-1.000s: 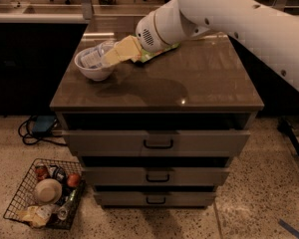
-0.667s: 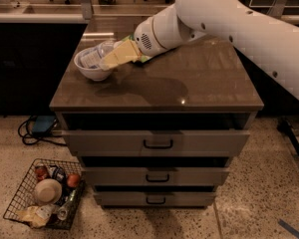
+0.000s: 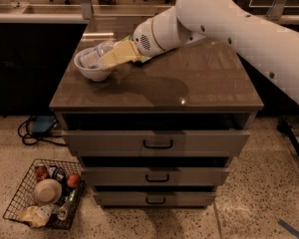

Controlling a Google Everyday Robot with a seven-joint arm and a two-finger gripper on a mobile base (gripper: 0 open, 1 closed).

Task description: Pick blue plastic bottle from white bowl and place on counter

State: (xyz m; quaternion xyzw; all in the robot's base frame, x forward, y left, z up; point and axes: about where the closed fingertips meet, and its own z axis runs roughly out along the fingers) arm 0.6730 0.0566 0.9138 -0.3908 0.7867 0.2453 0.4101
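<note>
The white bowl (image 3: 92, 69) stands at the back left of the glossy grey-brown counter (image 3: 189, 83). A pale bluish, see-through plastic bottle (image 3: 95, 54) lies in the bowl, its upper part sticking out over the rim. My white arm reaches in from the right across the counter. My gripper (image 3: 114, 56), yellowish, sits at the bowl's right rim, right against the bottle. The gripper hides part of the bottle.
The counter tops a grey cabinet with three black-handled drawers (image 3: 157, 144). A wire basket (image 3: 42, 193) with several items stands on the floor at the lower left. A dark cabinet and cables (image 3: 37, 128) are to the left. Another counter and office chairs are behind.
My gripper has moved slightly left and down, further over the bowl and onto the bottle. The bowl has not moved.
</note>
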